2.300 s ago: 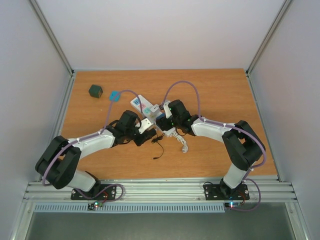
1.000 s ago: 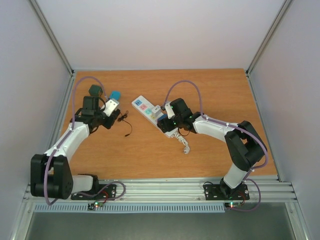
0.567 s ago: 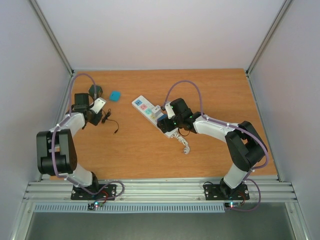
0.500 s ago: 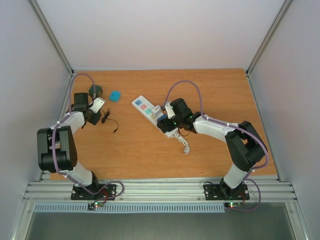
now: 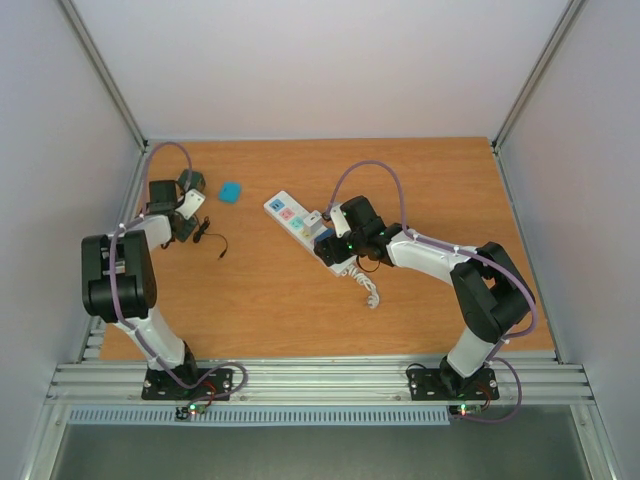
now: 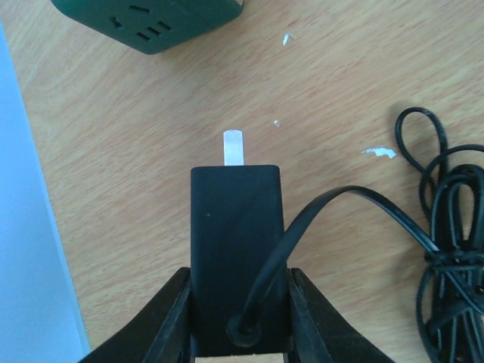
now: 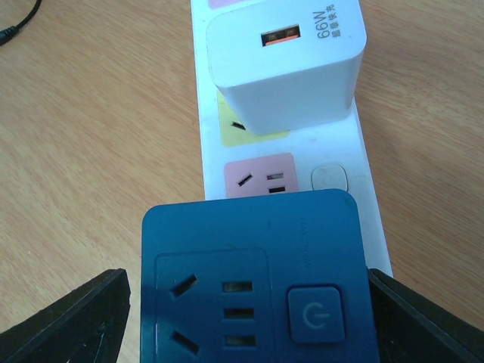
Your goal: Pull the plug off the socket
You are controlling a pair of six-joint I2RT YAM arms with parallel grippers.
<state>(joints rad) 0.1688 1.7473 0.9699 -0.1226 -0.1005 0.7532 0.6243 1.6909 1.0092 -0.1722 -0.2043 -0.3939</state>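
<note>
The plug (image 6: 234, 219) is out, clamped in the left end effector (image 6: 237, 293) at far left, well apart from the socket (image 5: 287, 213) mid-tabletop (image 5: 290, 310). The right end effector (image 7: 249, 306) straddles the blue adapter (image 7: 302, 227) there; I cannot tell if it squeezes. Next, I think: lay down, release.

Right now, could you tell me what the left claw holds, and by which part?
The left claw holds the black plug by its sides, at the cable end.

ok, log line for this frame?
left gripper: shut on black plug, clear of socket | right gripper: straddles blue adapter on socket
</note>
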